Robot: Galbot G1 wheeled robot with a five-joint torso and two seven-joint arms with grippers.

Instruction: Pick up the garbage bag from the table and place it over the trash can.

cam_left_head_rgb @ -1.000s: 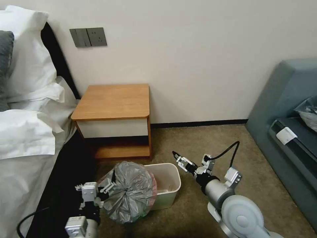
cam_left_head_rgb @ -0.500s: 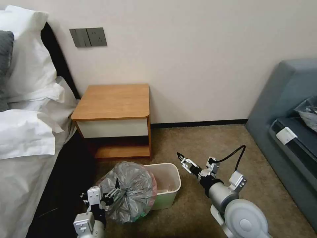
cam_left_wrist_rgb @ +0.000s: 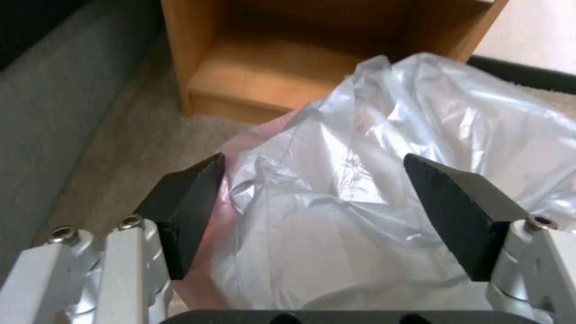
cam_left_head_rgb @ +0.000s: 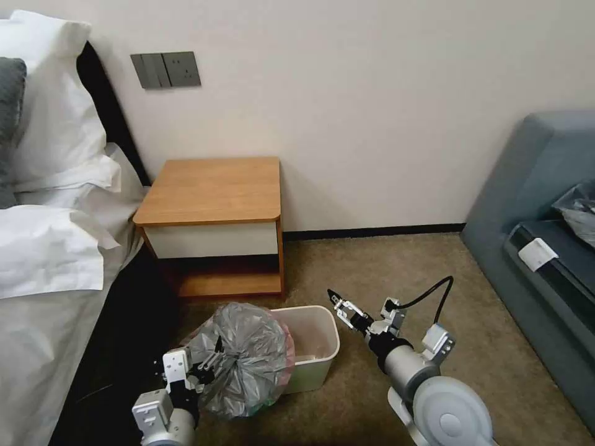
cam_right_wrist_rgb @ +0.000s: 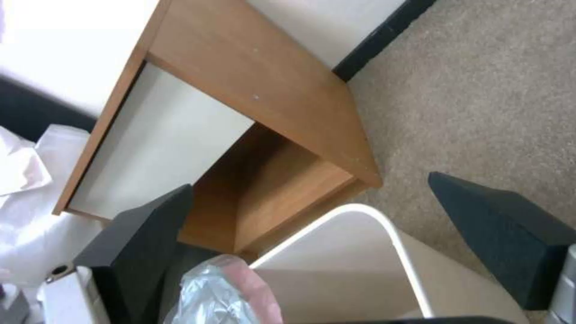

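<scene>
The garbage bag [cam_left_head_rgb: 245, 358] (pink rim showing) bulges over the trash can's [cam_left_head_rgb: 316, 347] left half, on the carpet before the table [cam_left_head_rgb: 214, 189], with the left claw [cam_left_head_rgb: 201, 367] open against it and the right claw [cam_left_head_rgb: 338, 301] open, empty, just beside the can.

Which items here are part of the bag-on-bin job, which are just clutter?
Job:
- garbage bag, bunched over the bin's left end
- trash can
- table
- left gripper, open at the bag
- right gripper, open beside the bin

Clutter:
- bed
- sofa
- wall sockets
</scene>
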